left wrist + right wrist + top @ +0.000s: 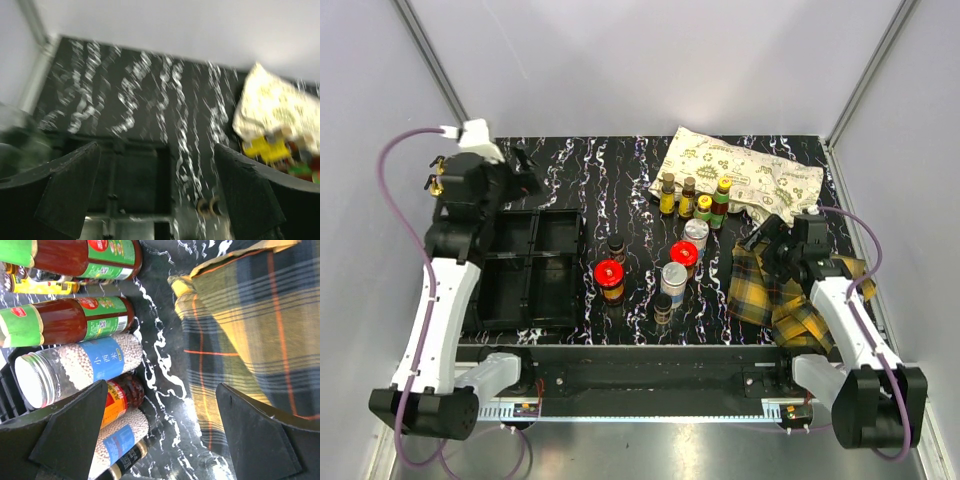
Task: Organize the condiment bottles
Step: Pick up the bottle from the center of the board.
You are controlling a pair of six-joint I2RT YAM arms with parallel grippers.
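The condiment bottles stand in the middle of the black marbled table. Gold-capped and green-labelled sauce bottles (pixel 704 205) stand at the back. Below them are a silver-lidded shaker (pixel 696 232), two red-lidded jars (pixel 610 275) (pixel 685 254), another shaker (pixel 673 281) and tiny dark bottles (pixel 663 305). My right gripper (pixel 767 240) is open and empty just right of them. Its wrist view shows a sauce bottle (pixel 75 322), a shaker (pixel 75 367) and a red jar (pixel 120 397) to the left of the open gripper (pixel 161 385). My left gripper (pixel 528 172) is open and empty above the far edge of the tray; it also shows in its blurred wrist view (pixel 156 147).
A black compartment tray (pixel 525 265) lies at the left, also seen blurred in the left wrist view (pixel 135 180). A yellow plaid cloth (pixel 790 290) (pixel 250 330) lies under the right arm. A cream printed cloth (pixel 740 170) lies at the back right. White walls surround the table.
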